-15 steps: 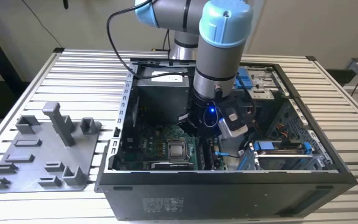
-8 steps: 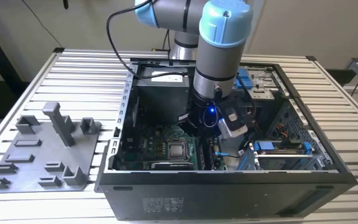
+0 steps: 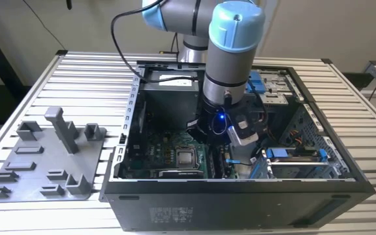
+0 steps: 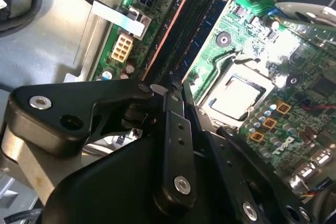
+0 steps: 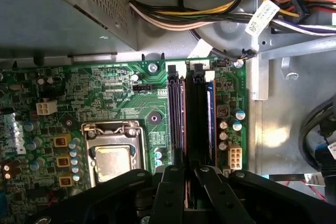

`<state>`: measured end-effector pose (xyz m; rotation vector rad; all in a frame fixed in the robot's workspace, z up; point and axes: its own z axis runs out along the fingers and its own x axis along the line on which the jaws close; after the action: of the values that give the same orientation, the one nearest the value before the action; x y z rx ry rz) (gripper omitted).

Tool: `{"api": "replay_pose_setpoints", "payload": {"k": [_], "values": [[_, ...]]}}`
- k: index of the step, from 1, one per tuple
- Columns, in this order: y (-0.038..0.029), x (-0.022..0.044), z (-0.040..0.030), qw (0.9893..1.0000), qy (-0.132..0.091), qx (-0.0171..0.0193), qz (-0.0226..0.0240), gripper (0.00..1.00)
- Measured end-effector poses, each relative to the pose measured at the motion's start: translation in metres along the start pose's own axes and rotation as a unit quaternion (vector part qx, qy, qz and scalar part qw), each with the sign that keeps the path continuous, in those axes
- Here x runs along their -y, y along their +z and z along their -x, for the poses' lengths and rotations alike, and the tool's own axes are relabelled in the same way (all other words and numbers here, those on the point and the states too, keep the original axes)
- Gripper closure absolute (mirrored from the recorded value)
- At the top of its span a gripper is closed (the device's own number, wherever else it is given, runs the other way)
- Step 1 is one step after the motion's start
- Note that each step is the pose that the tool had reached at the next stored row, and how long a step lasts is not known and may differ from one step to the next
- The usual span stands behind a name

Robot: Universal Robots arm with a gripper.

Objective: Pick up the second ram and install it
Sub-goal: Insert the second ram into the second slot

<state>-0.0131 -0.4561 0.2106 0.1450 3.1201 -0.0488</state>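
A slatted metal table (image 3: 77,83) carries everything here, and on it stands an open computer case (image 3: 240,196), my landmark for the rest. Beside the case, toward the exterior view's left, lies a grey holder tray (image 3: 44,166) with upright blocks. The robot arm (image 3: 230,63) plunges straight down into the case, presumably because the memory slots can only be met from above.

Inside the case, the green motherboard (image 5: 105,87) lies flat on the case floor, with the silver processor chip (image 5: 113,162) just beside the memory slots (image 5: 191,114). The gripper (image 5: 185,182) hangs right over those slots, its fingers (image 4: 176,124) drawn close together on a thin dark edge that I take for the second ram (image 5: 197,119), standing upright in line with a slot near the processor. A stick with an orange edge (image 5: 182,114) sits in the neighbouring slot. Whether the held stick is fully seated, I cannot tell.

Bundled wires (image 5: 210,14) crowd the case wall beyond the slots, and the power supply box (image 5: 63,9) looms close, leaving little room.
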Motion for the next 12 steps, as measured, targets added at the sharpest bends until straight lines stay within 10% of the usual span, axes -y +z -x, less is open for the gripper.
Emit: {"api": "replay_pose_setpoints", "payload": {"k": [12], "values": [[0.0011,-0.0005,-0.0001,1.0,0.001,0.0001,0.0003,0.78]]}}
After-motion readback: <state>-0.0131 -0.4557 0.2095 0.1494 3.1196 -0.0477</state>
